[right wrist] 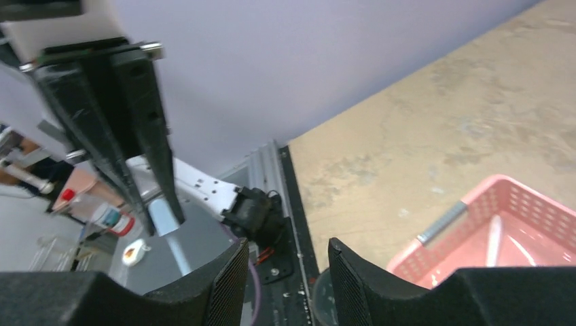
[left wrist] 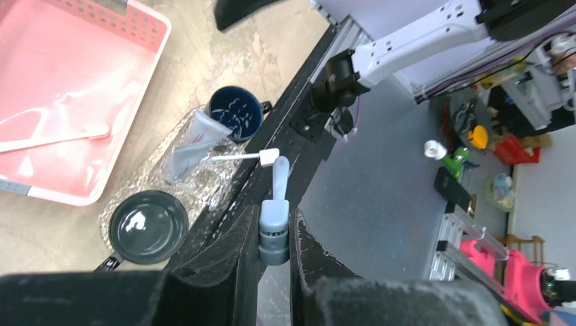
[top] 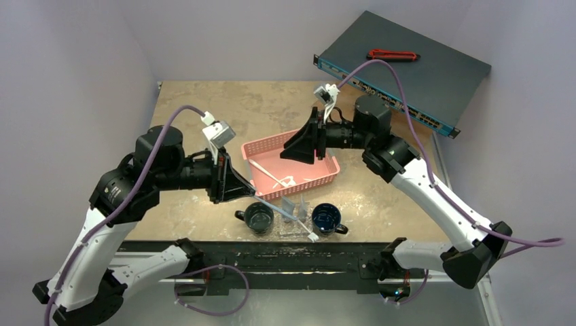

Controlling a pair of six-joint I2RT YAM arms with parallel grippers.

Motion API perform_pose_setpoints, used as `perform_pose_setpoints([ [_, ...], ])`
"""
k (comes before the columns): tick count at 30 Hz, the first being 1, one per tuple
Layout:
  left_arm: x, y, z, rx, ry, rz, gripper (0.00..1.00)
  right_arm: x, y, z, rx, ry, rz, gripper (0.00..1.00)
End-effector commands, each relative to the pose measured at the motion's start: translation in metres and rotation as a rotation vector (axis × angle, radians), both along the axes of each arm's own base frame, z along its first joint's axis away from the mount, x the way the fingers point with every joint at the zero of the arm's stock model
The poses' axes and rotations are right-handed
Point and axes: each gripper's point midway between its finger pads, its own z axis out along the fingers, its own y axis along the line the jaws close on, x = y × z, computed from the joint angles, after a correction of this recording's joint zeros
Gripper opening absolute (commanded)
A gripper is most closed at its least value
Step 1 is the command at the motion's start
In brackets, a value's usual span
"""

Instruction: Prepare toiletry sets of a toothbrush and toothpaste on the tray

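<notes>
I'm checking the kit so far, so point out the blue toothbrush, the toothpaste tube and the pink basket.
blue toothbrush (left wrist: 275,212): left wrist view, handle.
toothpaste tube (left wrist: 193,140): left wrist view, tube body.
pink basket (left wrist: 136,24): left wrist view, slotted wall.

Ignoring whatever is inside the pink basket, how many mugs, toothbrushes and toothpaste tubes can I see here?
Mugs: 2, dark mug, blue mug
Toothbrushes: 2, light blue toothbrush in the left gripper, white toothbrush on the tray
Toothpaste tubes: 1, the toothpaste on the tray
Total: 5
</notes>
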Motion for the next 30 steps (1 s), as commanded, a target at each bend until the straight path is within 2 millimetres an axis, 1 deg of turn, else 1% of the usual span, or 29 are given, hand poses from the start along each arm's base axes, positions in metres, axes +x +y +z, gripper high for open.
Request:
perform_pose_setpoints([
  [1,0.005,0.005,-0.004,0.101,-0.052,0.094,0.00,0.030,-0.017,-0.011,-0.078,-0.029,-0.218,0.49],
  [4,0.000,-0.001,-0.015,0.165,-0.059,0.105,0.00,0.047,-0.030,-0.022,-0.136,-0.031,-0.341,0.50],
  [6,-0.001,-0.001,-0.025,0.223,-0.065,0.132,0.00,0.057,-0.039,-0.028,-0.165,-0.034,-0.420,0.50],
  [9,-0.003,-0.004,-0.038,0.280,-0.074,0.162,0.00,0.063,-0.050,-0.032,-0.178,-0.043,-0.500,0.52],
  [10,-0.003,-0.005,-0.045,0.308,-0.082,0.173,0.00,0.065,-0.053,-0.033,-0.180,-0.046,-0.523,0.52],
  [16,-0.001,-0.014,-0.068,0.386,-0.131,0.219,0.00,0.074,-0.068,-0.046,-0.224,-0.050,-0.611,0.52],
  [23,-0.007,-0.026,-0.081,0.372,-0.126,0.234,0.00,0.074,-0.077,-0.056,-0.256,-0.050,-0.647,0.52],
  [30,-0.007,-0.033,-0.082,0.357,-0.150,0.269,0.00,0.073,-0.081,-0.063,-0.268,-0.041,-0.665,0.52],
])
